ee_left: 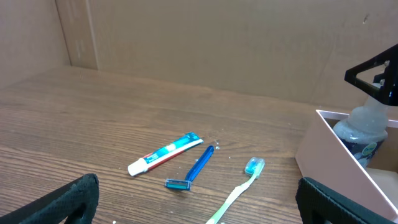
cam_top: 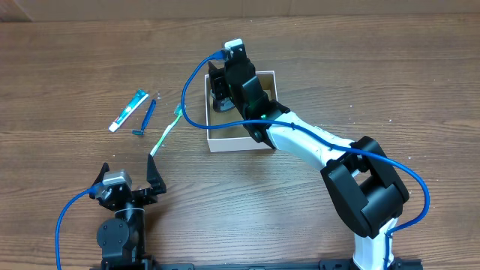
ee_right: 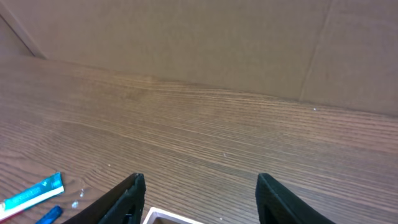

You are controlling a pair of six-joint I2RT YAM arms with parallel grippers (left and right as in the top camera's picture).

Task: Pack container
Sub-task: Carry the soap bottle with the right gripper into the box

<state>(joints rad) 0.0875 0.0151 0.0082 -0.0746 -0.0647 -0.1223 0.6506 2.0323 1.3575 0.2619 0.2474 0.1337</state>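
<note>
The right gripper (cam_top: 222, 90) hangs over the container (cam_top: 238, 142), jaws spread above a bottle (ee_left: 364, 127) standing inside. The left gripper (cam_top: 127, 180) rests released near the toothbrush (cam_top: 166, 133).

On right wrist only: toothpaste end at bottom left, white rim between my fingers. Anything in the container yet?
Observer: Yes. The left wrist view shows a clear bottle inside the container, with the open right gripper just above it.
Operator: What's outside it?
Observer: Toothpaste, a blue razor and a green toothbrush lie on the table, all left of the container.
Operator: Left arm?
Observer: The left gripper is open and holds nothing, near the front edge, close to the toothbrush's handle end.
</note>
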